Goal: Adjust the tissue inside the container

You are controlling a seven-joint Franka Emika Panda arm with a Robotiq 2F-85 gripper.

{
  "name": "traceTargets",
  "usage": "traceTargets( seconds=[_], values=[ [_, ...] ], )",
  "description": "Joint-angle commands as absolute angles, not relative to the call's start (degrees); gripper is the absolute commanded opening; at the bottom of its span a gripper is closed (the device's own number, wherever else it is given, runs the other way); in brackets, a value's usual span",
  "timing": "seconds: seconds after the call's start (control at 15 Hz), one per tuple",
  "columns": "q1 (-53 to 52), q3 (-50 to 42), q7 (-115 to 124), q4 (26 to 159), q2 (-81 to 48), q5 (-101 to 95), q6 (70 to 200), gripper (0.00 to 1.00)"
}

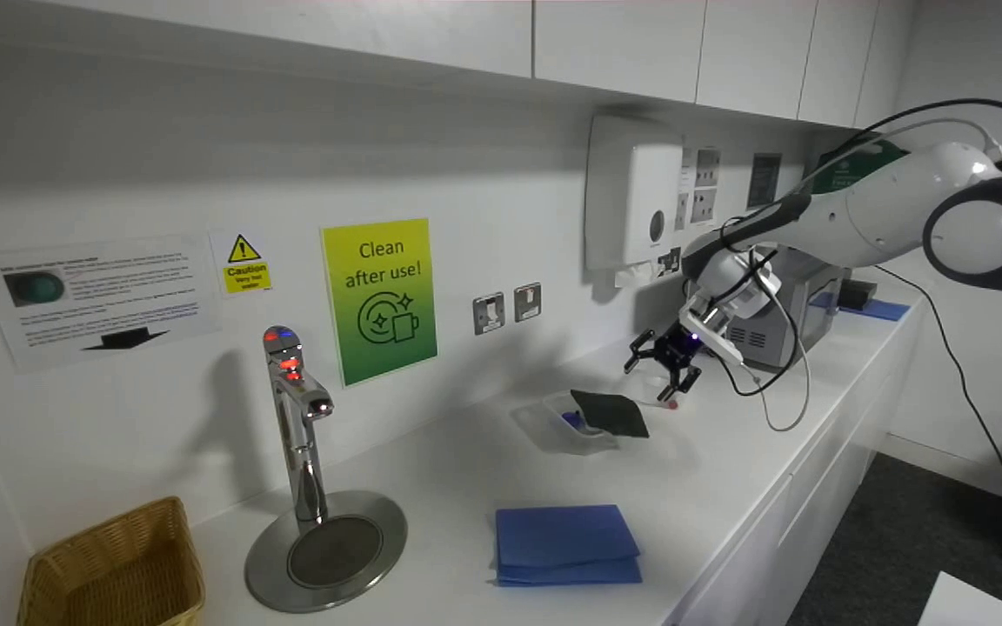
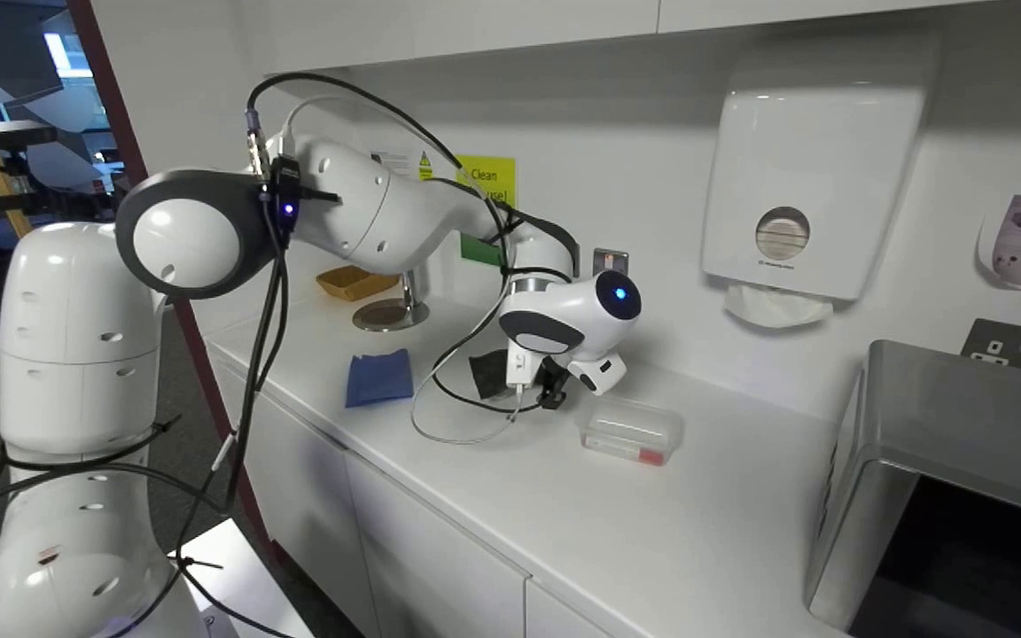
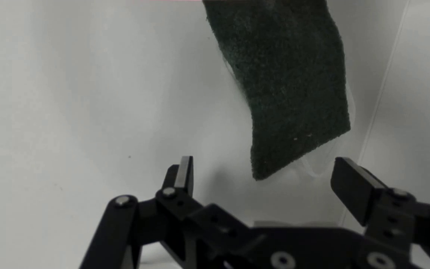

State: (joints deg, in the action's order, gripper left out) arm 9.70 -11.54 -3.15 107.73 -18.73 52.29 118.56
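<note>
Worktop (image 1: 440, 487) is the biggest thing here, long and white, with the robot arm (image 1: 884, 204) reaching out over it. Going down in size: a grey metal box (image 2: 989, 408) I'd bet is a microwave, the paper towel dispenser (image 2: 816, 159), a wicker basket (image 1: 105, 556) near the tap (image 1: 299, 443), then some folded blue cloths (image 1: 566, 543).

Next the tool (image 3: 263, 168): fingers (image 3: 351, 185) spread wide, nothing pinched between them that I can see. It hangs above the worktop, near the clear tub (image 1: 588, 442) but not touching it. I'm calling that tub the container. A spare tub (image 2: 630, 424) sits over on the microwave side. The "tissue" has to be the dark cloth (image 3: 293, 82), only sheet-like thing at the tub. It lies across the top with a corner poking out past the rim; how much is down inside, I can't say. Smallest bit is something blue (image 1: 572, 420) in there, no clue what.

So, which step? My read is the lining-up one, grab not made. In the wrist view the loose corner points into the gap between the fingers, but in an exterior view the tool (image 1: 646, 384) stands apart from the cloth. Next move probably calls for easing in until that corner is between the fingers, a light squeeze, a small lift, then over and down into the tub. Gentle near the rim, though: a tub that light would likely slide if bumped.
</note>
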Motion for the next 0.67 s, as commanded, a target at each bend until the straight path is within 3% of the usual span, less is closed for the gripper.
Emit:
traceTargets(
  seconds=[0.0,0.33,0.4,0.6],
  values=[
    [11.6,-9.8,0.3,103.8,-20.7,53.4,115.5,1.0],
    [12.0,-9.3,2.7,102.0,-21.9,53.9,114.8,1.0],
    [12.1,-9.2,3.2,101.8,-22.0,53.9,114.6,0.84],
    [12.5,-9.2,4.2,100.9,-22.6,54.0,113.9,0.6]
  ],
)
